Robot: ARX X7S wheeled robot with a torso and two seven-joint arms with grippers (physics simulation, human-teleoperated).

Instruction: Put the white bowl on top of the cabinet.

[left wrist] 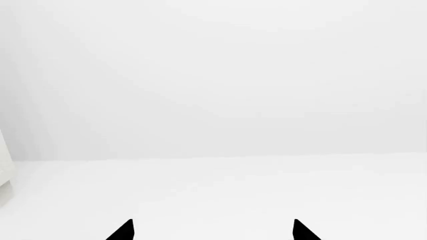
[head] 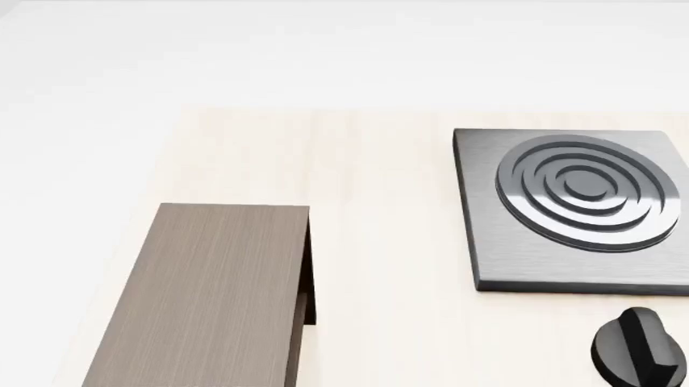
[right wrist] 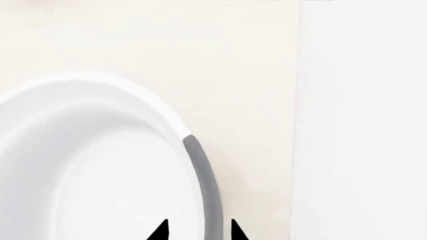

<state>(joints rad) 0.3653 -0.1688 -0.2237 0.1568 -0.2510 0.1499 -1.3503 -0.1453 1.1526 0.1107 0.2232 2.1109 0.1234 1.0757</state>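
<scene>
The white bowl (right wrist: 87, 165) shows only in the right wrist view, on the pale wooden table near its edge. My right gripper (right wrist: 199, 231) straddles the bowl's rim, one fingertip inside and one outside the grey-shaded wall, with the jaws narrow around it. My left gripper (left wrist: 213, 230) is wide open and empty, facing plain white surroundings. The cabinet (head: 205, 298), a long grey-brown wood-grain box with a flat top, lies at the lower left of the head view. Neither gripper nor the bowl shows in the head view.
A square grey stove plate with rings (head: 570, 210) sits at the right of the pale wooden table (head: 377, 161). A black rounded object (head: 640, 351) lies just in front of it. The table's edge (right wrist: 297, 125) runs close beside the bowl.
</scene>
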